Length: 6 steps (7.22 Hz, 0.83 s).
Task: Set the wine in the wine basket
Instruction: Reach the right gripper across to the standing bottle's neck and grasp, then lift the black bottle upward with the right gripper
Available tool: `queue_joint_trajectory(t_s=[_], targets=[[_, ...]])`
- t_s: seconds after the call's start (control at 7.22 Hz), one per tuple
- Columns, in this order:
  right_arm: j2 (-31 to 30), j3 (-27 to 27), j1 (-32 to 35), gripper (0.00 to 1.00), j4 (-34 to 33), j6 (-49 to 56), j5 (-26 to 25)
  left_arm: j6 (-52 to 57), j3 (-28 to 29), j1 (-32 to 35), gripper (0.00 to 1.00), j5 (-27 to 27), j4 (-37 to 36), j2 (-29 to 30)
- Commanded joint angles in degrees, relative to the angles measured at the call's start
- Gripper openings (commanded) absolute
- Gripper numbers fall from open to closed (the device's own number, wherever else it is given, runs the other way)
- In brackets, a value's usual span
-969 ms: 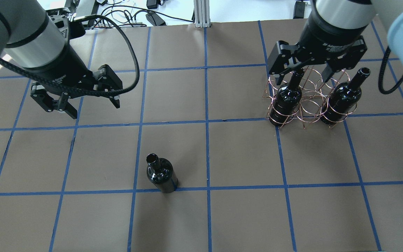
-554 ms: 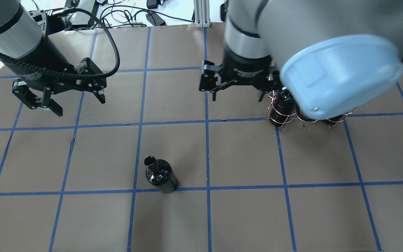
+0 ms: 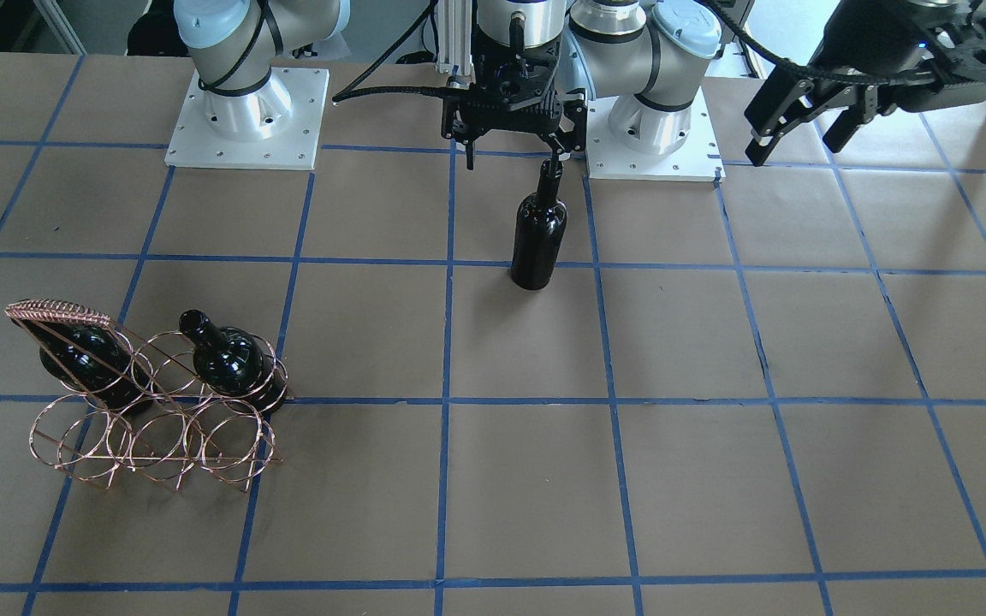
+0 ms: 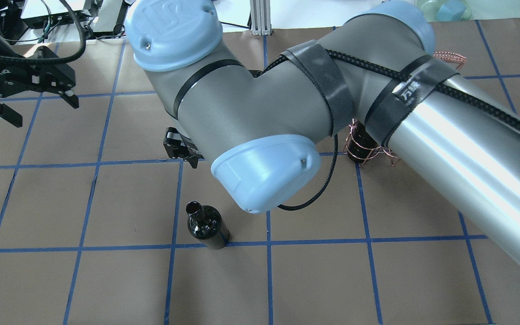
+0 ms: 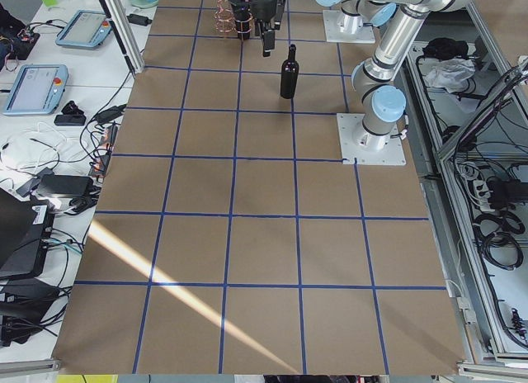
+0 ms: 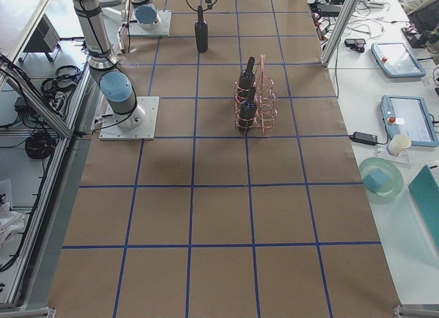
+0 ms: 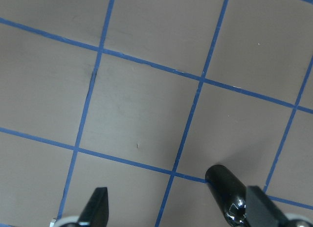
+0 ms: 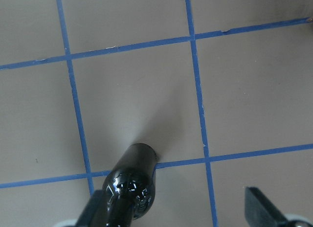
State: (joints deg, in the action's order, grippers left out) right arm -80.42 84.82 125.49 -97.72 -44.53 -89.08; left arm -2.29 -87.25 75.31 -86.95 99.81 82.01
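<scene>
A loose near-black wine bottle (image 3: 536, 231) stands upright on the brown table; it also shows in the overhead view (image 4: 206, 225). My right gripper (image 3: 514, 154) hangs open just above it, with the bottle's neck by one finger, off the middle of the gap. In the right wrist view the bottle (image 8: 129, 188) sits at the lower left beside that finger. The copper wire wine basket (image 3: 151, 411) stands far off and holds two other bottles (image 3: 223, 359). My left gripper (image 3: 797, 120) is open and empty, well away from the bottle.
The right arm's elbow (image 4: 264, 117) covers the middle of the overhead view and hides most of the basket (image 4: 368, 151). Blue tape lines grid the table. The arms' white base plates (image 3: 245, 120) lie behind the bottle.
My right arm has swung from over the basket across the table to the loose bottle. My left gripper has drawn back to the left. The bottle has not moved.
</scene>
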Motion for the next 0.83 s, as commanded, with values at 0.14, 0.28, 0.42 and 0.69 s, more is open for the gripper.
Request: queue_joint_trajectory(t_s=[0.14, 0.28, 0.42, 0.69], targets=[[2.98, 0.77, 4.75, 1.00, -2.47, -4.24, 1.89, 3.34, 0.33, -2.72, 1.00, -0.15, 0.12, -0.45], [3.85, 1.13, 4.94, 1.00, -2.56, -4.51, 2.15, 3.34, 0.24, -2.72, 1.00, -0.15, 0.12, -0.54], [4.12, 1.74, 4.94, 1.00, -2.39, -4.26, 2.24, 3.34, 0.24, -2.72, 1.00, -0.15, 0.29, -0.71], [4.04, 5.42, 4.94, 1.00, -5.26, -3.99, 2.16, 3.34, -0.11, -2.72, 1.00, -0.16, 0.56, -1.06]])
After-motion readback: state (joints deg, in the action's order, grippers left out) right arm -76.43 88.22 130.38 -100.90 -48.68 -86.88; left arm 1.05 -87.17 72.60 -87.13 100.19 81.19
